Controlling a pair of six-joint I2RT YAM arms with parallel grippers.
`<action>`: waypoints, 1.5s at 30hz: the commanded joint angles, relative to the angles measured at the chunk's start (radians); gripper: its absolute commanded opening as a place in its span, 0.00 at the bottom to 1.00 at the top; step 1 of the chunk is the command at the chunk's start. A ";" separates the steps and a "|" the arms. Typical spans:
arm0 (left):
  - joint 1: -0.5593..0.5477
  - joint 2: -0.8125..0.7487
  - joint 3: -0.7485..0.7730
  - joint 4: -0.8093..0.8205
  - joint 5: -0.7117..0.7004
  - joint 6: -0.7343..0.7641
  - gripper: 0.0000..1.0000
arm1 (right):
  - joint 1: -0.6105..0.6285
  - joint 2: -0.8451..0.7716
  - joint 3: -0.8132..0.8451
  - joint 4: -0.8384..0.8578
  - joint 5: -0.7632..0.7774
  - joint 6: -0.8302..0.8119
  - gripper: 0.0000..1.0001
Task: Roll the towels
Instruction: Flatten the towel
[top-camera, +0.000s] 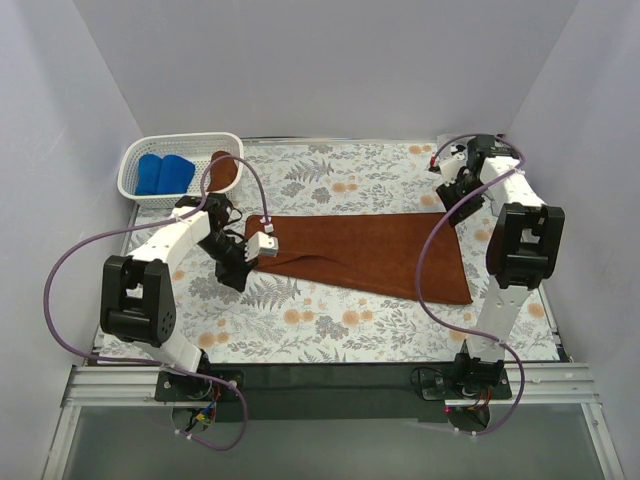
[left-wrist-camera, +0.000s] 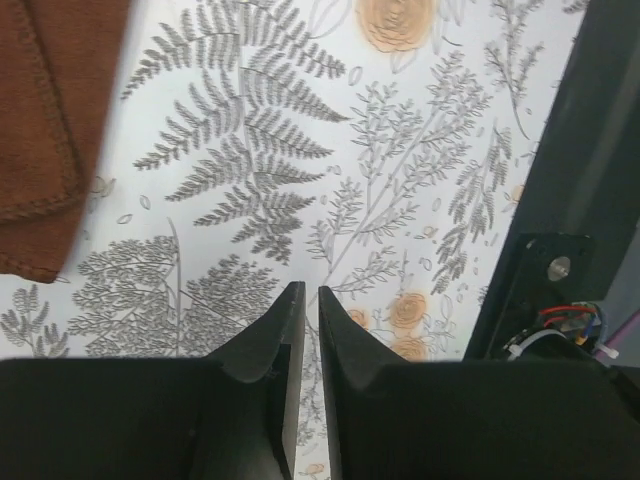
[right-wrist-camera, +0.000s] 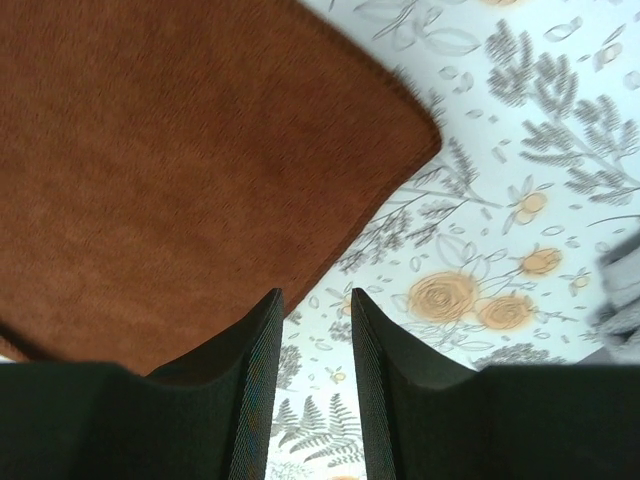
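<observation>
**Operator:** Report the left tool (left-wrist-camera: 309, 290).

**Inspector:** The jaws stand all but closed, with only a thin slit between them and nothing in it. The tool is over bare bench (top-camera: 330, 320), beside the near-left corner of the brown towel (top-camera: 370, 255). In the left wrist view, a hemmed edge of that towel (left-wrist-camera: 50, 120) lies ahead and to the left, apart from the fingers (left-wrist-camera: 275, 340). Its height above the bench cannot be told.

**Operator:** Report the right tool (right-wrist-camera: 315, 295).

**Inspector:** The jaws stand apart with a clear gap and grip nothing. The floral bench shows through the gap. In the top view, the tool (top-camera: 455, 185) is at the far right of the bench, near the towel's far-right corner. The right wrist view shows that rounded corner (right-wrist-camera: 180, 160) just ahead of the fingertips, lying flat.

**Operator:** State the position of the towels.

**Inspector:** The brown towel lies spread flat across the middle of the bench, long side running left to right, unrolled. Two blue towels (top-camera: 165, 173) sit rolled side by side in the basket (top-camera: 135, 160) at the far-left corner. A second brown towel (top-camera: 225, 172) lies at the basket's right end, inside the rim. Whether it is rolled cannot be told.
</observation>
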 joint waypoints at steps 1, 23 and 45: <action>0.004 -0.086 -0.014 -0.016 0.033 0.065 0.09 | -0.004 -0.080 -0.047 -0.016 -0.007 -0.023 0.34; 0.004 0.029 0.000 0.357 0.123 0.400 0.46 | 0.024 -0.089 -0.159 -0.022 -0.086 0.026 0.34; -0.007 0.147 0.000 0.346 0.041 0.500 0.32 | 0.025 -0.062 -0.204 -0.011 -0.076 0.019 0.34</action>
